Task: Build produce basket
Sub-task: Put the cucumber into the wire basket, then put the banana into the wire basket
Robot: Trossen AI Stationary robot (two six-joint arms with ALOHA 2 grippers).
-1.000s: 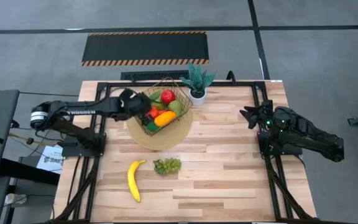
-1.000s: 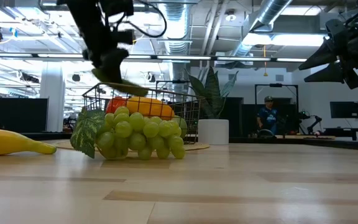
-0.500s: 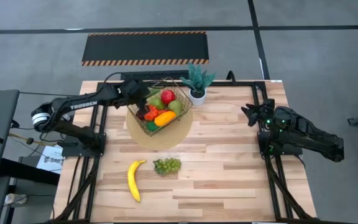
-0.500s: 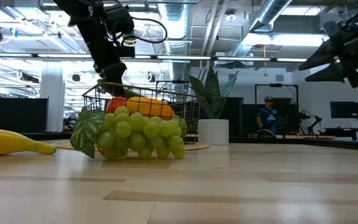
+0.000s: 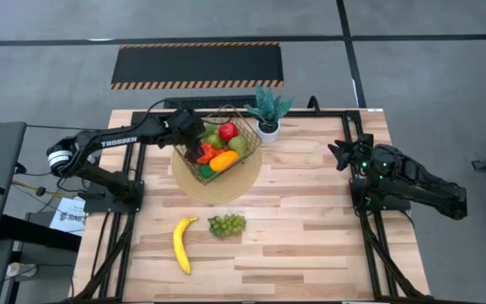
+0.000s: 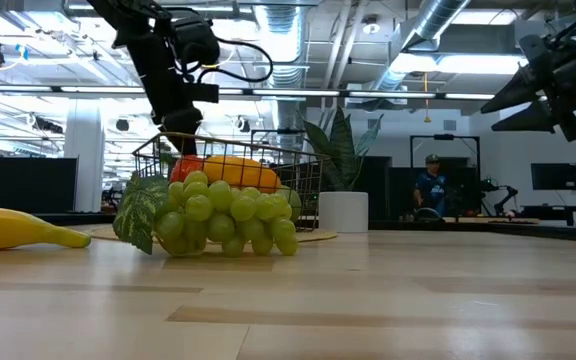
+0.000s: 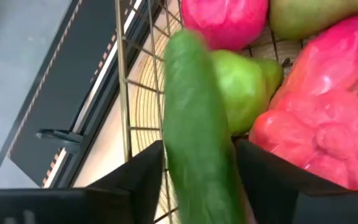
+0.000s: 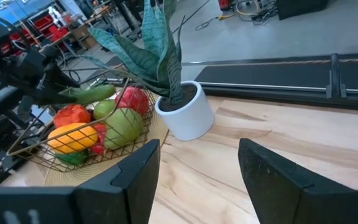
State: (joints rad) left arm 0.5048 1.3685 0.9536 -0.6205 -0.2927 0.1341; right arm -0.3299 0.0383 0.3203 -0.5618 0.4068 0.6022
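Observation:
The gold wire basket (image 5: pixel 241 156) stands on a round tan mat (image 5: pixel 218 184) near the table's far edge. It holds a red apple (image 5: pixel 228 130), pears, an orange piece (image 5: pixel 224 160) and red pieces. My left gripper (image 5: pixel 194 128) hovers at the basket's left wall, opening to let go of a green cucumber (image 7: pixel 194 118). A yellow banana (image 5: pixel 181 243) and green grapes (image 5: pixel 227 225) lie on the table nearer the front. My right gripper (image 8: pixel 197 180) waits open above the table's right side. My left gripper is letting go of the cucumber between its two fingers (image 7: pixel 143 180), which lie across it near the end (image 7: pixel 207 186) toward the table's left. The fingers come slanting down from the left. The cucumber is lifted, roughly level, its free end (image 8: pixel 107 91) over the fruit in the basket.
A potted green plant in a white pot (image 5: pixel 268 128) stands just right of the basket at the far edge. Bare wood lies between the basket and my right arm (image 5: pixel 403 177). Beyond the table, a person (image 6: pixel 430 185) shows far off in the room.
My left gripper has carried the cucumber a little toward the table's far edge, still at the basket's left wall. It has turned so that the cucumber points into the basket, and the cucumber now sits lower, at rim height.

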